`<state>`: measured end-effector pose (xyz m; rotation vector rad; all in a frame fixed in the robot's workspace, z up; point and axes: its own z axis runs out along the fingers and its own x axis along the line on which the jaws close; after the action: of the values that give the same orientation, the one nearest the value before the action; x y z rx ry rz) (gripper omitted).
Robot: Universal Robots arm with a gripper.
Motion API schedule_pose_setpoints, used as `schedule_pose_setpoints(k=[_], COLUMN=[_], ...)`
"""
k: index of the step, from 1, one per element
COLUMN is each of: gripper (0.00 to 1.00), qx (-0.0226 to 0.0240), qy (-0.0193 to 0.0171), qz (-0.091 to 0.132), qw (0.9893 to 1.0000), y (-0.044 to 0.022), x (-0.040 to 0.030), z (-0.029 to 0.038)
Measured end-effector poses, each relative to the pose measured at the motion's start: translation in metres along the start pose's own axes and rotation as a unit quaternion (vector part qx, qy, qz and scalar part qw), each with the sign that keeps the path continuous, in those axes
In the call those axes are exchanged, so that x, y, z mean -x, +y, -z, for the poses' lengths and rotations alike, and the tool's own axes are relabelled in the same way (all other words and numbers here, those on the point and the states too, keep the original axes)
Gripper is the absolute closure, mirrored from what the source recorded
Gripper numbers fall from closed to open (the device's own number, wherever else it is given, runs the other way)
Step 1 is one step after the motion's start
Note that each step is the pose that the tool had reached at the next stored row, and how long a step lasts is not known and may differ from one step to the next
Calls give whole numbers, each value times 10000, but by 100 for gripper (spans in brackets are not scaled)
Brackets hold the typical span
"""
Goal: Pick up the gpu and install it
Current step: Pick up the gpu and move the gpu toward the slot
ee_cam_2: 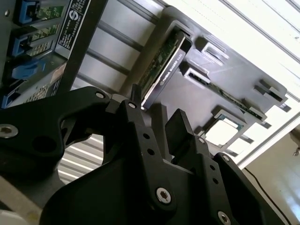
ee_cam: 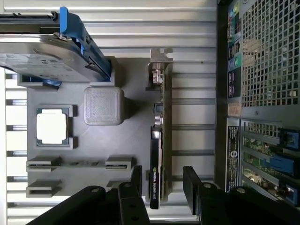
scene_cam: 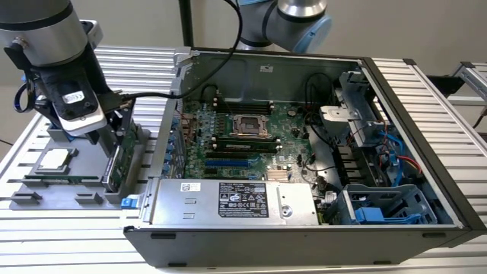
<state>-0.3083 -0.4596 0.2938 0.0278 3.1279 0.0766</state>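
Observation:
The gpu (ee_cam: 158, 140) stands on its long edge in a slot of the grey parts holder (ee_cam: 126, 145), with its silver bracket at the end away from me. In the exterior view the gpu (scene_cam: 123, 162) is at the left, outside the computer case (scene_cam: 320, 240). My gripper (ee_cam: 163, 180) is open, one black finger on each side of the card's near end, with a small gap on both sides. The second wrist view shows the gpu (ee_cam_2: 165, 65) just beyond my gripper (ee_cam_2: 156, 107). My gripper (scene_cam: 116, 137) hangs low over the holder.
A hard drive with blue rails (ee_cam: 47, 51), a square processor chip (ee_cam: 51, 127) and a memory stick (ee_cam: 77, 164) also sit in the holder. The open case holds the motherboard (scene_cam: 243, 137) and a power supply (scene_cam: 236, 202). The case's rear wall (ee_cam: 262, 70) stands close beside the gpu.

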Motion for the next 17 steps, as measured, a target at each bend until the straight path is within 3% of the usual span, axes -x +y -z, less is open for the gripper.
schedule_pose_setpoints(k=[17], gripper=[0], qx=[0], qy=[0], qz=[0], qw=[10000], y=[12], x=[-6], z=[-233])
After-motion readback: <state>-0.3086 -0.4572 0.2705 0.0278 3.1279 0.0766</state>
